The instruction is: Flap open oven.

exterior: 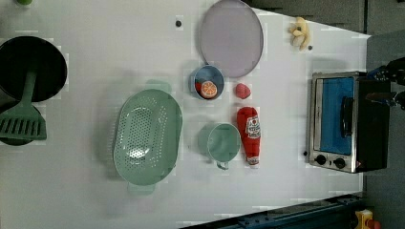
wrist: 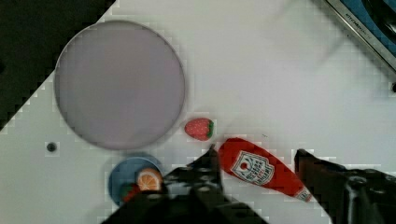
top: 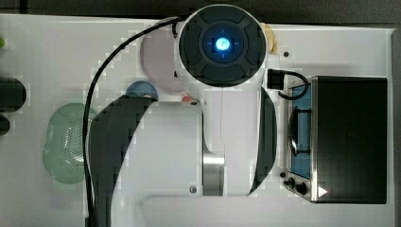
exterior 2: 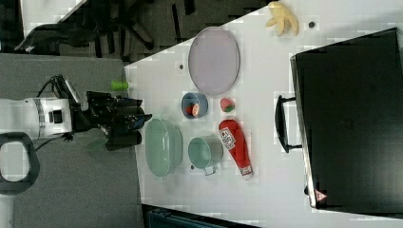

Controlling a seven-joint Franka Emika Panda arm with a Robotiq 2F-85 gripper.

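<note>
The oven is a black box with a silver front frame at the left view's right. Its blue-tinted door looks shut, the dark bar handle across it and small knobs beside it. The oven also lies at the top view's right and the oven at the right view's right, handle sticking out. My gripper is open and holds nothing. It hangs high over the ketchup bottle, apart from the oven corner. In the right view the gripper hangs well off the table.
Between gripper and oven lie a red ketchup bottle, a strawberry, a blue bowl with an orange slice, a green mug and a purple plate. A green colander, black pan, spatula and bananas lie farther off.
</note>
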